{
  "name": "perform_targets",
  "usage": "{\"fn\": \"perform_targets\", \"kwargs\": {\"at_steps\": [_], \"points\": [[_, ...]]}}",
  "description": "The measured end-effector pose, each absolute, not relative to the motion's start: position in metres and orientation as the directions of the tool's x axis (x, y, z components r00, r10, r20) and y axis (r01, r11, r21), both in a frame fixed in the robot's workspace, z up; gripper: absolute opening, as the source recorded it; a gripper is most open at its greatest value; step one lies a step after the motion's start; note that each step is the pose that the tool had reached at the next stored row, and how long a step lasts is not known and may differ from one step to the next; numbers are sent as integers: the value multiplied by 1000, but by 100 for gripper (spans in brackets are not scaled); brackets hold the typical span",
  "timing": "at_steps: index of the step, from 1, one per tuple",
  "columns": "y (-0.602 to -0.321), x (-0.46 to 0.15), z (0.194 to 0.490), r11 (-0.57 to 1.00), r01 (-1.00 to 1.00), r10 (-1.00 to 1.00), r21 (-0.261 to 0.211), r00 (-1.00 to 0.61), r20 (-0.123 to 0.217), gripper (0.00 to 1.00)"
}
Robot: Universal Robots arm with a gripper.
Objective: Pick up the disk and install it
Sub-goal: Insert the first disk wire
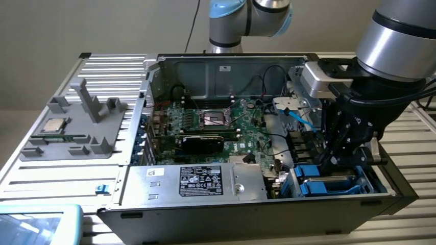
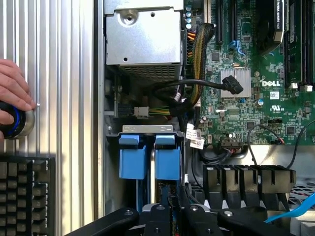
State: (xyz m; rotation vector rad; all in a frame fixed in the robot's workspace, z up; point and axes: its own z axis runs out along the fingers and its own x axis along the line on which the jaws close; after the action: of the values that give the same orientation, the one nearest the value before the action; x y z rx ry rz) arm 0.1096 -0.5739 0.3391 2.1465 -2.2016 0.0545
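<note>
The disk [image 2: 150,164] stands on edge in the drive bay at the corner of the open computer case [image 1: 225,69]. It shows as a thin silver strip between two blue bracket tabs [image 2: 133,157]. In the exterior view its blue bracket [image 1: 325,185] sits low in the bay at that view's right. My gripper [image 1: 337,162] reaches straight down into this bay. Its black fingers [image 2: 156,215] stand close together at the end of the blue bracket, pinching it. The rest of the disk is hidden inside the bay.
A silver box with a black label [image 1: 201,181] lies beside the bay, with the motherboard [image 2: 246,73] and black cables behind it. A blue cable [image 1: 299,116] hangs close to my arm. The grey fixture with the CPU chip [image 1: 54,125] sits outside the case. A hand [image 2: 12,96] rests on a knob above a keyboard [image 2: 24,191].
</note>
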Motion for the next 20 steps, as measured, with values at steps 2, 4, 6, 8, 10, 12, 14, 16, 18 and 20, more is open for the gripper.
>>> {"fn": "perform_targets", "kwargs": {"at_steps": [2,4,6,8,10,12,14,16,18,20], "points": [[-574,110,339,26,-999,-997,21,-25,72,16],[-574,110,339,26,-999,-997,21,-25,72,16],[-574,111,339,26,-999,-997,21,-25,72,16],[-574,111,339,26,-999,-997,21,-25,72,16],[-574,111,339,26,-999,-997,21,-25,72,16],[-574,111,339,26,-999,-997,21,-25,72,16],[-574,111,339,26,-999,-997,21,-25,72,16],[-574,111,339,26,-999,-997,21,-25,72,16],[-574,111,339,26,-999,-997,21,-25,72,16],[-574,111,338,26,-999,-997,21,-25,72,16]]}}
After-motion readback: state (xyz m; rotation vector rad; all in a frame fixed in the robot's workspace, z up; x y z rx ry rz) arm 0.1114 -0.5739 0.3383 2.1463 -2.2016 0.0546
